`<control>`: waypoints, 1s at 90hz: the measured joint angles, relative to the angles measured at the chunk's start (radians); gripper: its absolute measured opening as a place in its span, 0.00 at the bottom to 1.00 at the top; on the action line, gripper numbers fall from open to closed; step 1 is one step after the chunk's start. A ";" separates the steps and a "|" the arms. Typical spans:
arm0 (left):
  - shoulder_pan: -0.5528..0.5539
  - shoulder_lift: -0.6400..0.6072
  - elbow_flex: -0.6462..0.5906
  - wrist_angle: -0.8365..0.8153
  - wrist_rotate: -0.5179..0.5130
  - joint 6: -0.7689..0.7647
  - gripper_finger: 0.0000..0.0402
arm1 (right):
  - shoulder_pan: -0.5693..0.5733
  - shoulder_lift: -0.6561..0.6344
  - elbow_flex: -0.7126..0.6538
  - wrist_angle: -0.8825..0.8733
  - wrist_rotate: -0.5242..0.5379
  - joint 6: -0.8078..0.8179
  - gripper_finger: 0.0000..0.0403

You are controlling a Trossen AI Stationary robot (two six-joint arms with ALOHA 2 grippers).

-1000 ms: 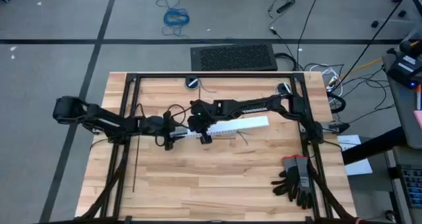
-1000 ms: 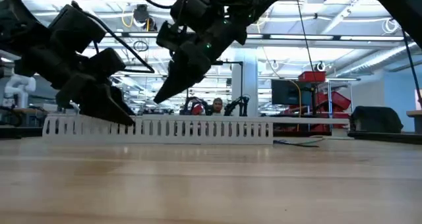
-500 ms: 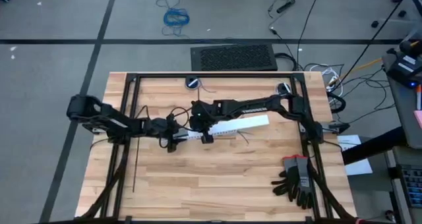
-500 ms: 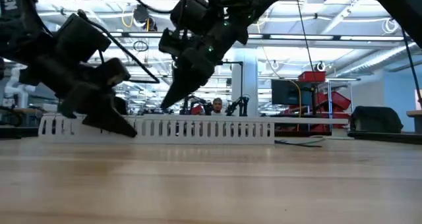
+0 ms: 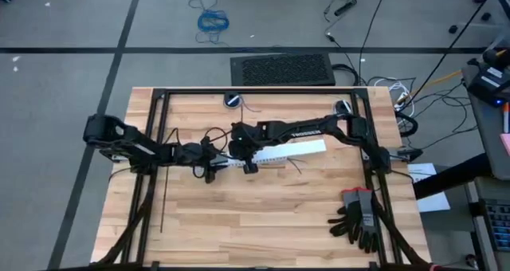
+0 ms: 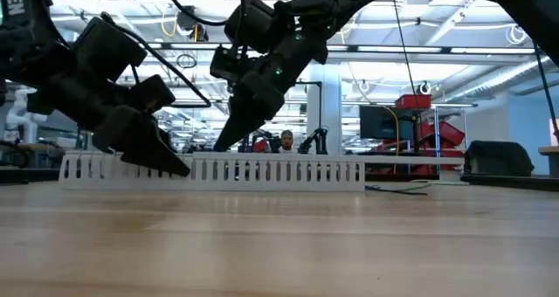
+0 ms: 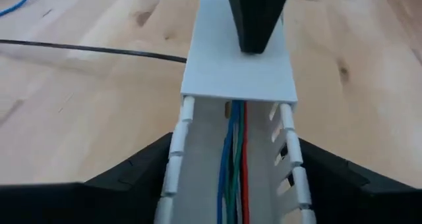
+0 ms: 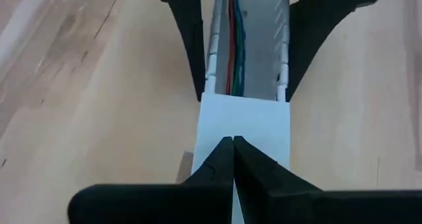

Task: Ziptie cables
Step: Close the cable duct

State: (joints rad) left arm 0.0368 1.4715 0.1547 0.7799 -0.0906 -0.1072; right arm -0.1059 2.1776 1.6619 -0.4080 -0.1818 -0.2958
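Cables (image 7: 234, 165) (blue, green, red) lie inside white slotted duct (image 5: 275, 153), long axis 9–3 o'clock, table centre. Left gripper (image 7: 231, 184) spread wide, fingers straddling duct's 9 o'clock end. Right gripper (image 8: 233, 159) pinched closed, tips on duct cover (image 8: 244, 128).

High view looks straight down on the whole table (image 5: 263, 215). Low view sits at tabletop height, facing the room. Both wrist views look close along the white duct (image 7: 237, 66) from opposite ends.
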 joint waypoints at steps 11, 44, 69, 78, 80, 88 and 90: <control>0.000 0.000 0.000 0.001 0.000 0.008 0.56 | 0.006 0.001 0.000 0.000 0.001 0.000 0.00; 0.000 -0.001 -0.001 -0.005 0.005 0.010 0.55 | 0.005 0.078 0.004 0.192 -0.050 0.002 0.00; 0.000 -0.001 0.002 -0.017 0.011 0.008 0.55 | 0.015 0.011 -0.003 0.169 0.007 -0.030 0.00; 0.000 -0.002 0.002 -0.023 0.011 0.008 0.55 | 0.020 -0.049 0.001 0.117 0.030 -0.047 0.00; 0.000 -0.002 0.002 -0.024 0.011 0.008 0.55 | 0.020 -0.057 0.002 0.099 0.032 -0.048 0.00; 0.000 -0.002 0.002 -0.030 0.012 0.008 0.55 | 0.016 -0.061 0.000 0.023 0.033 -0.048 0.00; 0.000 -0.002 0.002 -0.031 0.012 0.008 0.55 | 0.014 -0.059 -0.001 0.004 0.033 -0.048 0.00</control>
State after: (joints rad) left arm 0.0368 1.4700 0.1566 0.7492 -0.0784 -0.0994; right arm -0.0917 2.1187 1.6608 -0.4044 -0.1487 -0.3436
